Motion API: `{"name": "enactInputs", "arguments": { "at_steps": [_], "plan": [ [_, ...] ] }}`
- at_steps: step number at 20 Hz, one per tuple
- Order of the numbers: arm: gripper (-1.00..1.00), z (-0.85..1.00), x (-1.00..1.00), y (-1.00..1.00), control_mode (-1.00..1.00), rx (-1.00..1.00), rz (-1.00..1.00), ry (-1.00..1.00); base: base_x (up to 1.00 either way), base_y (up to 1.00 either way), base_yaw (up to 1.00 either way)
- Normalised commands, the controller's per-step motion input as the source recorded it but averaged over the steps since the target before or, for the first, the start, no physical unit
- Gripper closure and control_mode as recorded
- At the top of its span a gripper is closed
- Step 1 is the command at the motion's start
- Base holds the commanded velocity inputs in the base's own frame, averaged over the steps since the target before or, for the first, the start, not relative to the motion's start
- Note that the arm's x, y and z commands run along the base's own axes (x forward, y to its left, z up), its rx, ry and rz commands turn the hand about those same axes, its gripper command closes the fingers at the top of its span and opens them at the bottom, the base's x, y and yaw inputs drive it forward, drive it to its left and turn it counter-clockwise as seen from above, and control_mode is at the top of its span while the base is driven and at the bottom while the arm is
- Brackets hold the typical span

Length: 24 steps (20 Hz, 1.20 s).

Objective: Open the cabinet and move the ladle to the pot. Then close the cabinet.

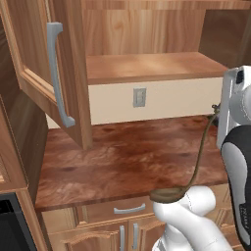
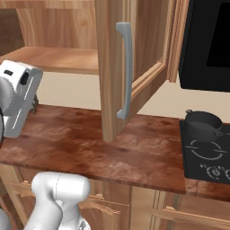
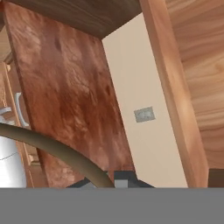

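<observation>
Both doors of the wall cabinet (image 1: 147, 66) stand open; the left door (image 1: 34, 54) and the right door (image 2: 112, 67) swing out over the counter, and its shelf is bare. My gripper (image 1: 214, 109) is shut on the top of the ladle (image 1: 198, 157). The ladle hangs down over the counter's front edge, with its bowl (image 1: 166, 195) at the bottom. In the hand view the ladle's handle (image 3: 57, 151) curves away from my gripper (image 3: 105, 183). My gripper (image 2: 34, 105) is at the far left in the right base view. The pot (image 2: 203, 122) sits on the stove, far to the right of it.
A brown counter (image 1: 122, 157) runs under the cabinet, with a wall outlet (image 1: 139, 97) behind it and low drawers (image 1: 128, 210) below. The open right door hangs between my hand and the black stove (image 2: 206, 155). A black microwave (image 2: 209, 40) hangs above the stove.
</observation>
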Motion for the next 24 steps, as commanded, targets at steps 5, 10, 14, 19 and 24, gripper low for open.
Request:
{"name": "enactInputs", "arguments": {
  "at_steps": [5,10,14,19,24],
  "plan": [
    [1.0,-0.17,0.0,0.0,-1.0,-0.04,0.0,0.0,0.0,0.0,0.0],
    [1.0,-0.04,0.06,-0.02,-1.0,0.0,0.0,0.0,0.0,0.0,0.0],
    [1.0,0.0,0.04,-0.03,-1.0,0.0,0.0,0.0,0.0,0.0,0.0],
    [1.0,0.0,0.0,-0.01,1.0,0.0,0.0,0.0,-0.27,-0.01,0.0],
    [1.0,0.0,0.0,0.0,1.0,0.0,0.0,0.0,-0.97,0.0,0.0]
  ]
}}
